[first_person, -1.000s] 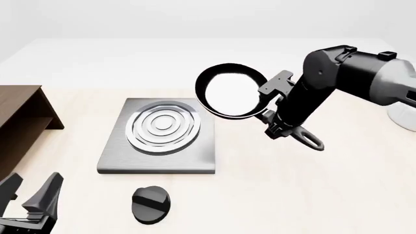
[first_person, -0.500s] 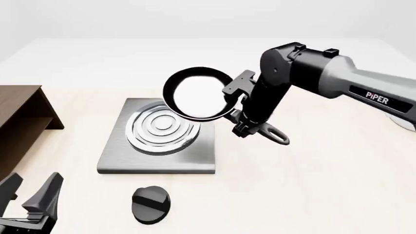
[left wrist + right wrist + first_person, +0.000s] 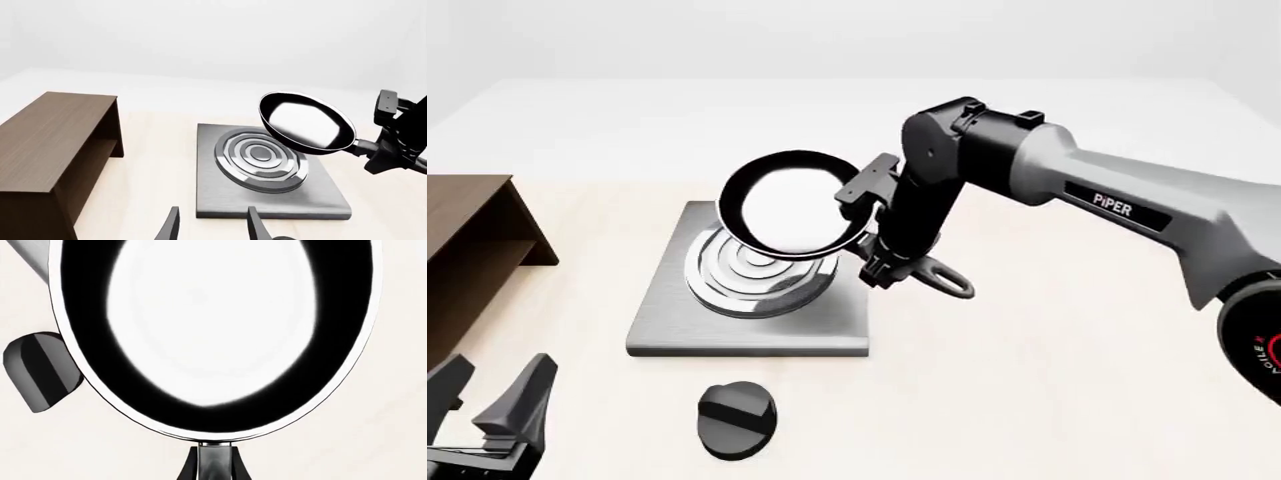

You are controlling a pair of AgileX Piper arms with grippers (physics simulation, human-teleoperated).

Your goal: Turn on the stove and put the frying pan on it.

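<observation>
Black and glossy, the frying pan (image 3: 785, 203) hangs in the air in your right gripper (image 3: 884, 232), whose jaws are clamped on the handle just behind the bowl, with the loop end sticking out past them toward the near side. The pan tilts, its pale inside facing up and toward the camera, and it sits above the far right part of the stove (image 3: 751, 281), overlapping the silver burner rings (image 3: 761, 268) without resting on them. From the left wrist view the pan (image 3: 305, 122) is clearly raised off the slab (image 3: 267, 175). The round black knob (image 3: 735, 420) lies on the table just in front of the stove, apart from it. Your left gripper (image 3: 487, 400) waits low at the near left corner, jaws spread and holding nothing. The dark wooden shelf (image 3: 474, 225) stands to the left of the stove.
</observation>
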